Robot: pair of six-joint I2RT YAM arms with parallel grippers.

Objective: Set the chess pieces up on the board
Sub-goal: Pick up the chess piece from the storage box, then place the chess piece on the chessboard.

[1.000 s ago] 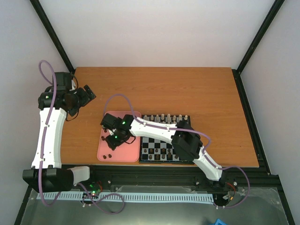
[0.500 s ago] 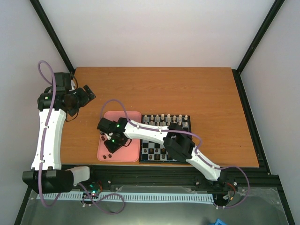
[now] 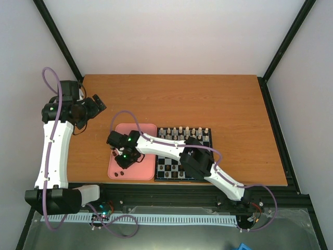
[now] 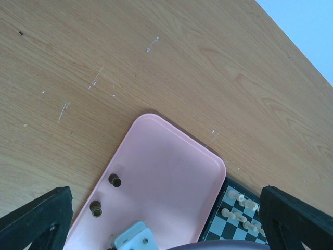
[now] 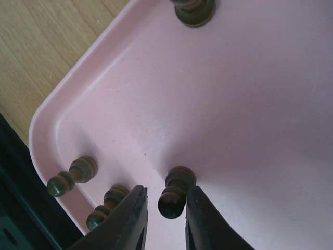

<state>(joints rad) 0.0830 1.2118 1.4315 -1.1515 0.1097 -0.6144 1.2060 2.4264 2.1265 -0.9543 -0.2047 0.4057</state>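
Both arms are built of smooth white shells set between chunky black joint housings, with small green lights glowing at some joints. The left arm (image 3: 52, 151) trails a lilac cable that loops off its upper joint and runs down its length, and the right arm (image 3: 166, 147) has a similar cable arching over its wrist. The left tool (image 3: 97, 104) is black with angular black fingers (image 4: 36, 221), and the right tool (image 5: 166, 200) shows dark, angular fingers (image 5: 130, 219) up close.
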